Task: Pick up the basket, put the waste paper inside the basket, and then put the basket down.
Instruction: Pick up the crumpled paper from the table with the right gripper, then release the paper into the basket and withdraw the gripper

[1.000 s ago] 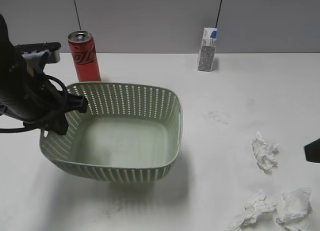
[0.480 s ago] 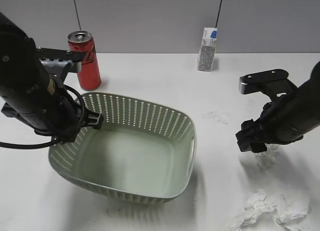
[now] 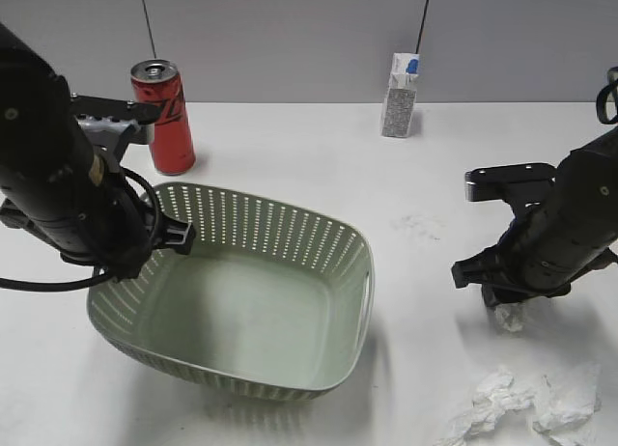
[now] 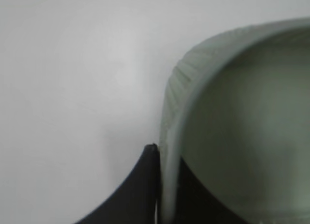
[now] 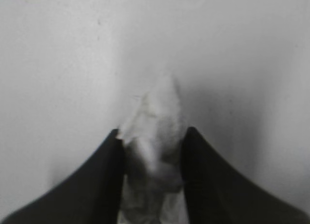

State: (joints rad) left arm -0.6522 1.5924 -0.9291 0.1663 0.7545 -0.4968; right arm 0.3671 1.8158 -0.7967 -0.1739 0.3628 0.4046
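A white desk (image 3: 319,156) holds a pale green slotted basket (image 3: 241,301), which serves as the landmark here. The left claw (image 4: 162,185) is clenched on the basket's left rim, 1 finger outside the wall and 1 inside. The basket looks tilted, its left side raised. Whether its right end touches the desk cannot be told.

Well to the right of the basket, the right claw (image 5: 152,156) is down at the desk with a wad of waste paper (image 5: 155,136) between its 2 fingers. The fingers touch the wad on both sides, so it appears grasped, though the wad seems to rest on the desk. 2 more wads (image 3: 526,403) lie nearer the camera than that one, also right of the basket. Behind the basket stand a red can (image 3: 164,118) and, further right, a small carton (image 3: 401,96).

The step in hand looks like picking up the 1st wad. To do it well, the right claw should squeeze firmly, since tissue gives way, then rise straight before crossing over the basket's right rim. The left claw should keep the basket steady and level enough that the wad drops well inside it.
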